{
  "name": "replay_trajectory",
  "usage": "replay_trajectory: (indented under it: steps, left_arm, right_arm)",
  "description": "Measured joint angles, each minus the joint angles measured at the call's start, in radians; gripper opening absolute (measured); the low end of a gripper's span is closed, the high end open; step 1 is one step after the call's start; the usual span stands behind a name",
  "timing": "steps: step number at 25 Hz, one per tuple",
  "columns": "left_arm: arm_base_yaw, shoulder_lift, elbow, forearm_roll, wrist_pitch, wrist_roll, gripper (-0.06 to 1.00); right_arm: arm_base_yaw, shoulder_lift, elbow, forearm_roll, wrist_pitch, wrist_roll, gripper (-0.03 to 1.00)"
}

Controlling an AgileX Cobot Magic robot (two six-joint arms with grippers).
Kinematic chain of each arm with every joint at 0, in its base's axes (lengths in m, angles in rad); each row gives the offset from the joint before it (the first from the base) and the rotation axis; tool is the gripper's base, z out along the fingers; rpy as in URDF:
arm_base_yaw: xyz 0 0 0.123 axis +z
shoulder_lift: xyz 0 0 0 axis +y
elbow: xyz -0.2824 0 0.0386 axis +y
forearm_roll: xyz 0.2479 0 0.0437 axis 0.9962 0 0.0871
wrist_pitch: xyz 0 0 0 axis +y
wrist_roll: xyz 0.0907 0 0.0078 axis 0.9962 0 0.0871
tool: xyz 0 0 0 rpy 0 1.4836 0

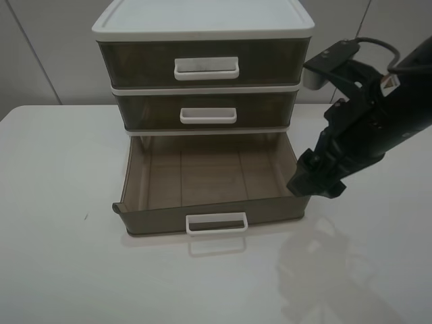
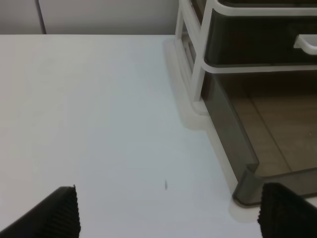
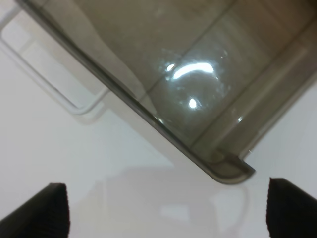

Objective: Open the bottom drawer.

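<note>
From the high exterior camera, a white-framed drawer unit (image 1: 202, 27) stands at the back of a white table (image 1: 61, 270). It has three smoky-brown translucent drawers, each with one white loop handle. The top drawer (image 1: 202, 64) and the middle drawer (image 1: 206, 109) are shut. The bottom drawer (image 1: 209, 179) is pulled well out toward the camera, its tray showing nothing inside, its white handle (image 1: 217, 223) at the front edge. One black arm reaches in from the right, angled down, and the right gripper (image 1: 316, 183) hangs just beside the drawer's front right corner. Whether it touches the drawer cannot be told here, and its jaws are hard to make out against the dark body. The left arm is out of this view.

In the left wrist view, the left gripper (image 2: 168, 218) sits well above bare table, near the open drawer's front corner. Two black ribbed fingertips (image 2: 59, 213) show, cut off by the frame, set wide apart with nothing between them.

In the right wrist view, the right gripper looks down over a rounded front corner of the bottom drawer. Two black fingertips (image 3: 44, 210) show, both cropped, spread wide and holding nothing. Part of the white handle is visible, also cut off.
</note>
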Motion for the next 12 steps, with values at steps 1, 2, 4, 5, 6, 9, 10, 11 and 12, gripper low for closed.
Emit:
replay_trajectory:
  steps: [1,2,4,5,6,9,10,11,12]
  left_arm:
    - [0.000,0.000,0.000,0.000,0.000,0.000,0.74]
    - [0.000,0.000,0.000,0.000,0.000,0.000,0.74]
    - [0.000,0.000,0.000,0.000,0.000,0.000,0.74]
    - [0.000,0.000,0.000,0.000,0.000,0.000,0.74]
    - [0.000,0.000,0.000,0.000,0.000,0.000,0.74]
    - [0.000,0.000,0.000,0.000,0.000,0.000,0.74]
    - [0.000,0.000,0.000,0.000,0.000,0.000,0.74]
    - [0.000,0.000,0.000,0.000,0.000,0.000,0.74]
    - [0.000,0.000,0.000,0.000,0.000,0.000,0.74]
  right_arm:
    - [-0.032,-0.021,0.014,0.000,-0.001,0.028,0.78]
    - [-0.059,-0.048,0.025,0.000,-0.001,0.053,0.78]
    - [-0.124,-0.109,0.049,0.000,-0.002,0.094,0.78]
    - [-0.155,-0.137,0.058,0.000,-0.002,0.115,0.78]
    - [-0.180,-0.170,0.068,0.000,-0.002,0.133,0.78]
    - [-0.258,-0.270,0.094,0.000,0.001,0.160,0.78]
    - [-0.284,-0.307,0.102,0.000,0.006,0.165,0.78]
    - [-0.308,-0.344,0.109,0.000,0.009,0.172,0.78]
    - [-0.332,-0.375,0.114,0.000,0.013,0.179,0.78]
